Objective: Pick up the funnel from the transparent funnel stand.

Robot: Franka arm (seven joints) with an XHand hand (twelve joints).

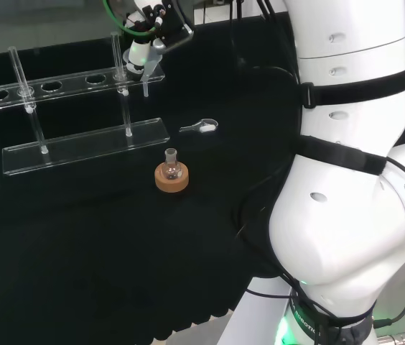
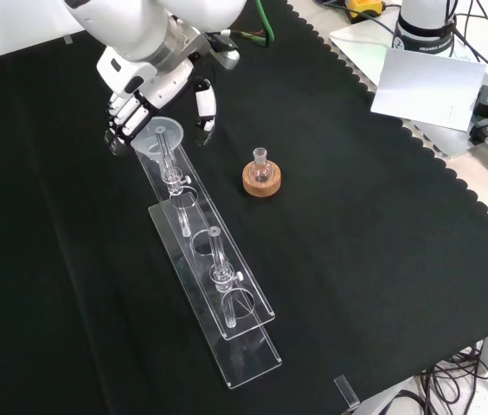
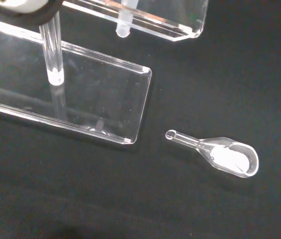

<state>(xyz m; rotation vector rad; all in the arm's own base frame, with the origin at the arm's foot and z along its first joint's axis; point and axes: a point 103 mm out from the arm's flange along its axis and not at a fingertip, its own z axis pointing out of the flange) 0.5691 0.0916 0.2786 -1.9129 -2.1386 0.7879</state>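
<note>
The hand (image 2: 144,108) holds its fingers open about the funnel (image 2: 159,138) at the stand's (image 2: 227,294) far end in the front view — the funnel sits at the top shelf. Nearby: a small flask (image 2: 260,164) on a cork ring (image 2: 261,181), and a clear scoop (image 3: 220,154).

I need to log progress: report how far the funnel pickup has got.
Done: the hand has reached the end of the transparent funnel stand. In hand: its fingers sit open about the funnel, whose stem seems to hang in the stand's top plate; they do not grip it yet. Left: gripping and lifting the funnel clear.
</note>
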